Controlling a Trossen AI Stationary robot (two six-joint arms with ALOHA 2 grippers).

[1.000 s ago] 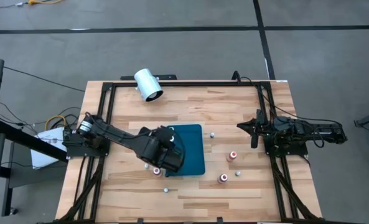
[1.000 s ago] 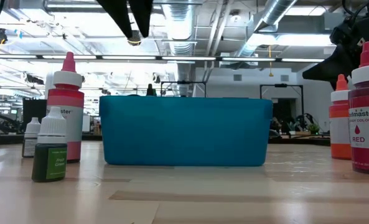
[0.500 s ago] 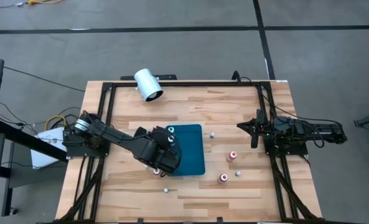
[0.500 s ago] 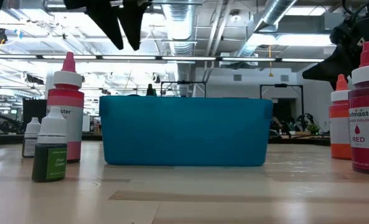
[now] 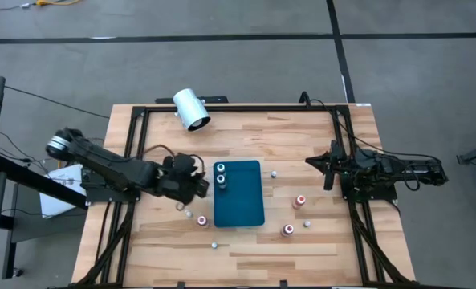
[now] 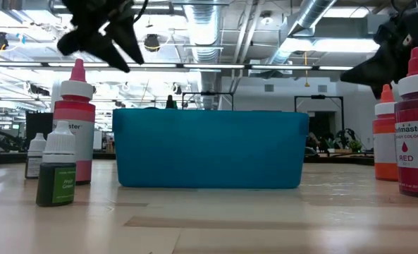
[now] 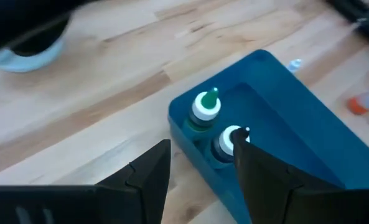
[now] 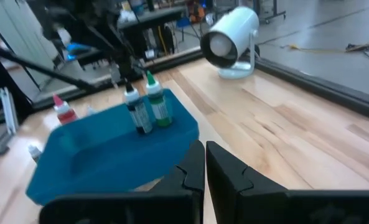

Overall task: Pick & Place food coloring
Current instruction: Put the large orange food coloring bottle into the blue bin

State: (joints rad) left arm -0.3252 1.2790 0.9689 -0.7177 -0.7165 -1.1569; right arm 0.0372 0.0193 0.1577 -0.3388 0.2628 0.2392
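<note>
Now that the left end effector (image 5: 196, 184) has drawn back off the tray (image 5: 239, 210), the high view shows it just beside the tray's left edge, toward the surface's left side, holding nothing. A second ago it hung over the tray; two bottles (image 5: 221, 173) now stand in the tray's far-left corner, one newly set down. Other food coloring remains on the surface: two red-topped bottles (image 5: 300, 200) between the tray and the right edge, and small ones near the tray's near-left corner (image 5: 202, 219) and the near edge. The right end effector (image 5: 328, 170) waits at the right edge.

At table height, the left end effector (image 6: 117, 44) has swung away to hang above a pink bottle (image 6: 76, 120) and a green one (image 6: 56, 173); the tray wall (image 6: 209, 148) hides its contents.

From the left wrist, the fingers (image 7: 148, 171) stand apart and empty, with the green-tipped bottle (image 7: 205, 107) and its dark neighbour (image 7: 229, 140) upright in the tray corner (image 7: 178, 115).

From the right wrist, its fingers (image 8: 187, 171) sit pressed together, and both bottles (image 8: 148, 106) stand touching.

Judging by this, one placement is finished, and the next pick is likely among the bottles near the tray's near-left corner.
</note>
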